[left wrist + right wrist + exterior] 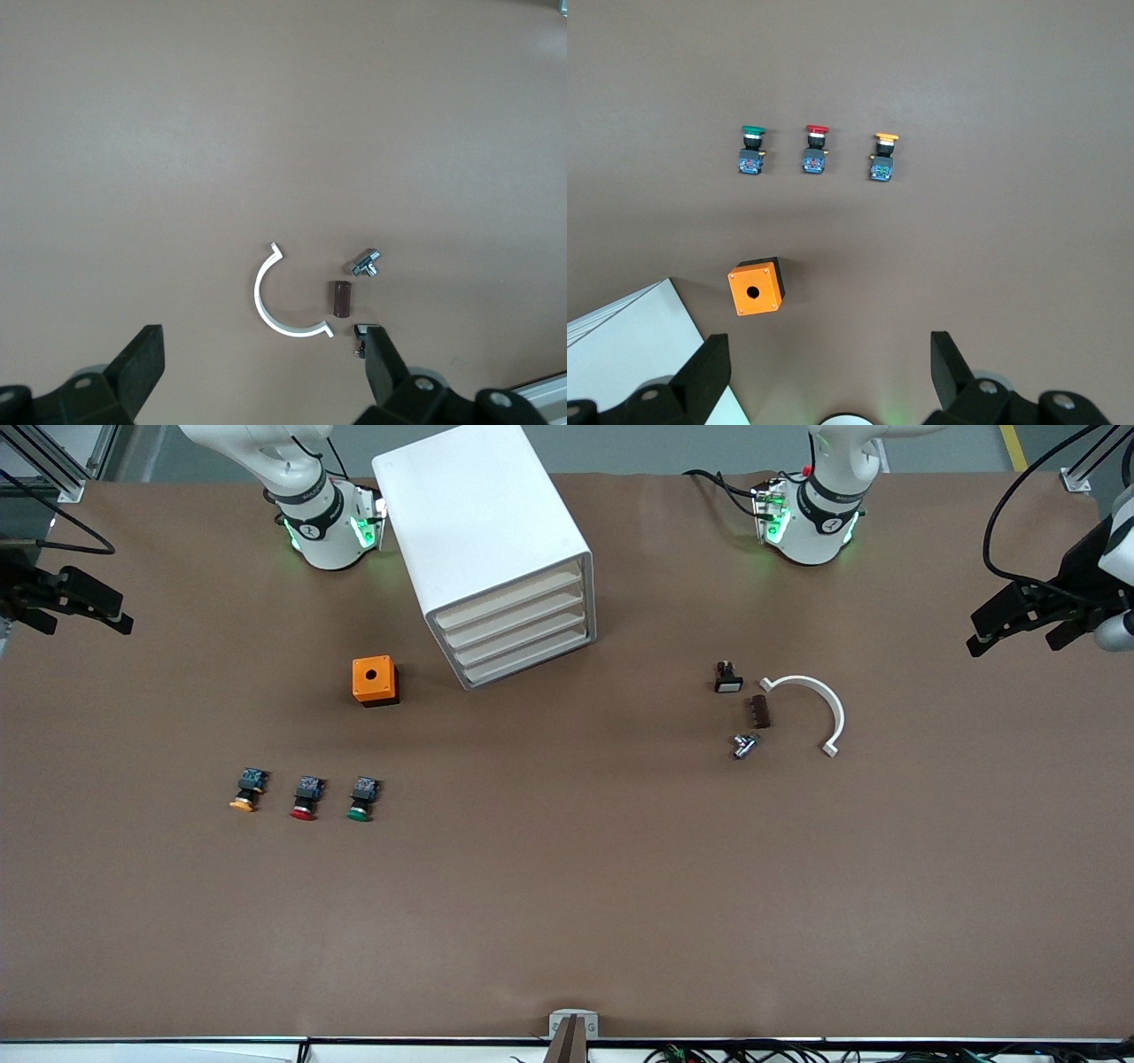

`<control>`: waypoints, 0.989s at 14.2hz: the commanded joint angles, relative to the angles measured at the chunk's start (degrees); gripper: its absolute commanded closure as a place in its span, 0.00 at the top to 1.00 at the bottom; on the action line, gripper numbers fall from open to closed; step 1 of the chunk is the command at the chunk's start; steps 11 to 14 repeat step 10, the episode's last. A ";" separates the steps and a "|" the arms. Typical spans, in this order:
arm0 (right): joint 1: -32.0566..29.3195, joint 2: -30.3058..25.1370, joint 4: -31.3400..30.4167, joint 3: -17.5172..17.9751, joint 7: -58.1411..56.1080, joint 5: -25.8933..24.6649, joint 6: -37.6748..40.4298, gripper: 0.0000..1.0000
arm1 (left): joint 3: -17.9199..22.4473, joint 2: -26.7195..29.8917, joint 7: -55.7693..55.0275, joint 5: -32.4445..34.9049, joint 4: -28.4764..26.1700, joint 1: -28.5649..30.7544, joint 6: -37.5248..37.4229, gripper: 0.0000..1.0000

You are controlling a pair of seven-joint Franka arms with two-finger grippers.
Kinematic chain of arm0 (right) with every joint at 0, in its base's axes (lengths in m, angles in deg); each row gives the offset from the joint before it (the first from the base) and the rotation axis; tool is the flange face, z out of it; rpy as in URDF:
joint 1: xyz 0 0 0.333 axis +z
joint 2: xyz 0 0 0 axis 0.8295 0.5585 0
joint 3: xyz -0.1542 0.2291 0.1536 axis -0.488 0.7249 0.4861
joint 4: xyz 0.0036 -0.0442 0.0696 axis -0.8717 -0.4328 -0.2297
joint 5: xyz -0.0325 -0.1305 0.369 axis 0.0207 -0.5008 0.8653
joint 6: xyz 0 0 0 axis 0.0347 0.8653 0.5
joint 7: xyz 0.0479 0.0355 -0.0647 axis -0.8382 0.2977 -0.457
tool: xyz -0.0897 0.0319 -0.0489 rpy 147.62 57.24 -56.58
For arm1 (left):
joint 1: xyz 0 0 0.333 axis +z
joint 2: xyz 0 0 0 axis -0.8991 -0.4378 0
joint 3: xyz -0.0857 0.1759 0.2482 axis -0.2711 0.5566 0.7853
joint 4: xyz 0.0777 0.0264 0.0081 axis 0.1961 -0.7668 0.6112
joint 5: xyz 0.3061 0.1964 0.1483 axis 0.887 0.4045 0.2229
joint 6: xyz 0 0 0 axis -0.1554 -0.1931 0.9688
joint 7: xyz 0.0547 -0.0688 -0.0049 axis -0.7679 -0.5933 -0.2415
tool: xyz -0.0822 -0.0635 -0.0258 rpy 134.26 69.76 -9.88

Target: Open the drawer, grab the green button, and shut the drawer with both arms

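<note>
Brown table; green button well apart from right hand.

Even, diffuse overhead light fills all three views, leaving the brown table bright and free of glare. The white cabinet casts a soft shadow. Focus is crisp; green status lights glow at the arm bases.

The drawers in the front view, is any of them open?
No, all four drawers sit flush in the cabinet.
</note>
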 commanded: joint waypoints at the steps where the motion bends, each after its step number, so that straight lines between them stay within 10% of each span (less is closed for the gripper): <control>1: 0.29 -1.61 -1.79 0.13 2.55 0.40 -1.19 1.00 | -0.22 -1.05 1.01 0.61 1.71 -0.31 -1.13 1.00; 14: 0.55 -2.40 -1.44 0.30 3.00 0.40 -0.57 1.00 | -0.40 -3.60 0.75 0.70 4.61 -0.40 -4.83 1.00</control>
